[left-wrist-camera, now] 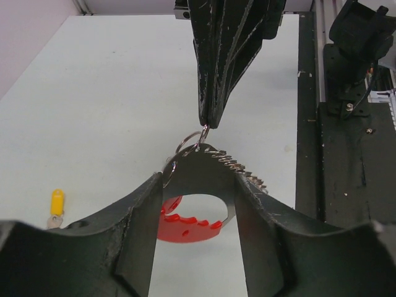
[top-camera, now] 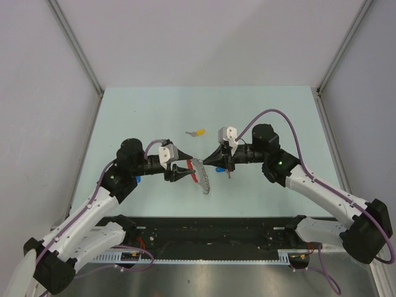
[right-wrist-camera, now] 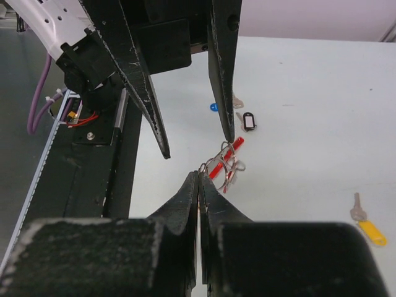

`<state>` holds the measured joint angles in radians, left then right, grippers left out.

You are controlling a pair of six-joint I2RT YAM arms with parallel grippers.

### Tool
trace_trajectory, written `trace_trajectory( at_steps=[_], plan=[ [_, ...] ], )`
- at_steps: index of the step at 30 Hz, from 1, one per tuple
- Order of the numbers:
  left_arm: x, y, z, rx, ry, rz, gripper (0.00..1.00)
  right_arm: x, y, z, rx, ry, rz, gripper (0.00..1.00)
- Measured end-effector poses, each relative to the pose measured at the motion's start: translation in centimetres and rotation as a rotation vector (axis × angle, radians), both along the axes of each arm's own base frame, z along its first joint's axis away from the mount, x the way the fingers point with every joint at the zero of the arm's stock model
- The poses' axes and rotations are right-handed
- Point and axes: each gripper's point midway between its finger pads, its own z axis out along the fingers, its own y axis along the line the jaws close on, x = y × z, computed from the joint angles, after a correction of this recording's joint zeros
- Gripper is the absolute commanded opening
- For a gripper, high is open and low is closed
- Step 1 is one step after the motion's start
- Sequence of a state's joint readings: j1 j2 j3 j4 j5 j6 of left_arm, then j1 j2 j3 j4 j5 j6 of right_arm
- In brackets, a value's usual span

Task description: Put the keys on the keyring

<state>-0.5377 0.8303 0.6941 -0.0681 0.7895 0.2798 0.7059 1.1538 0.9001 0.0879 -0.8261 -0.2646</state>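
Note:
The keyring (top-camera: 202,176), silvery rings and chain with a curved red tag, hangs above the table between both grippers. My right gripper (right-wrist-camera: 198,174) is shut on one of its rings; the left wrist view shows the right gripper (left-wrist-camera: 207,124) pinching that ring from above. My left gripper (left-wrist-camera: 198,180) stands open, its fingers (left-wrist-camera: 139,223) on either side of the tag. In the right wrist view one left fingertip touches the rings and the other is apart from them. A yellow-capped key (top-camera: 198,132) lies on the table behind the grippers. A blue-capped key (top-camera: 137,179) lies beside the left arm.
A small black loop tag (right-wrist-camera: 249,120) lies on the table near the blue-capped key (right-wrist-camera: 213,106). The black base rail (top-camera: 210,232) runs along the near edge. Grey walls close in the pale table (top-camera: 278,111) on three sides.

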Motion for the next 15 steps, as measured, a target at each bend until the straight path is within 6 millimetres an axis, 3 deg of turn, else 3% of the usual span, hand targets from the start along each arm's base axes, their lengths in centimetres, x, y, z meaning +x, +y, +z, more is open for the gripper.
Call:
trace_trajectory(
  at_steps=[3, 7, 15],
  plan=[
    [-0.15, -0.31, -0.21, 0.005, -0.001, -0.016, 0.54, -0.28, 0.04, -0.43, -0.006, 0.013, 0.006, 0.0],
    [-0.21, -0.61, -0.39, 0.012, -0.015, -0.03, 0.69, -0.62, 0.2, -0.56, -0.008, 0.02, 0.015, 0.0],
    [0.12, -0.67, -0.75, 0.028, -0.039, -0.032, 0.69, -0.91, 0.34, -0.58, -0.007, 0.021, 0.025, 0.0]
  ],
)
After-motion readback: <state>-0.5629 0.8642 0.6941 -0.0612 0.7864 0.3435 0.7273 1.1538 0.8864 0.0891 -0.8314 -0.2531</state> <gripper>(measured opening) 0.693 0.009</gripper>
